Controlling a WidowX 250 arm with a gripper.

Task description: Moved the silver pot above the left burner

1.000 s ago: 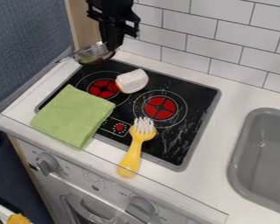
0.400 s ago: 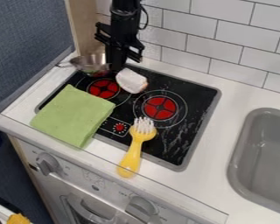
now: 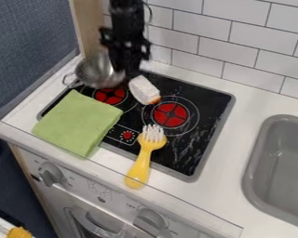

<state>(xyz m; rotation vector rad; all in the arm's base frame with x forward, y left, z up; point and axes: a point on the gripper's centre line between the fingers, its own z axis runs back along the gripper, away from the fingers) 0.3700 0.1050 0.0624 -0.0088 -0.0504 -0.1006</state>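
Silver pot (image 3: 97, 72) partly hides the left burner (image 3: 110, 96); gripper (image 3: 126, 70) at pot's right edge, jaws apart or clamped, cannot tell.

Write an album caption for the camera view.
Silver pot by the left burner, black gripper at its rim, green cloth and yellow brush in front.

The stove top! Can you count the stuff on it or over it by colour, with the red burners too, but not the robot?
Silver: 1, the pot
Green: 1, the cloth
Yellow: 1, the brush
Mostly white: 1, the small lump with an orange end
Red: 2, the left burner and right burner
Total: 6
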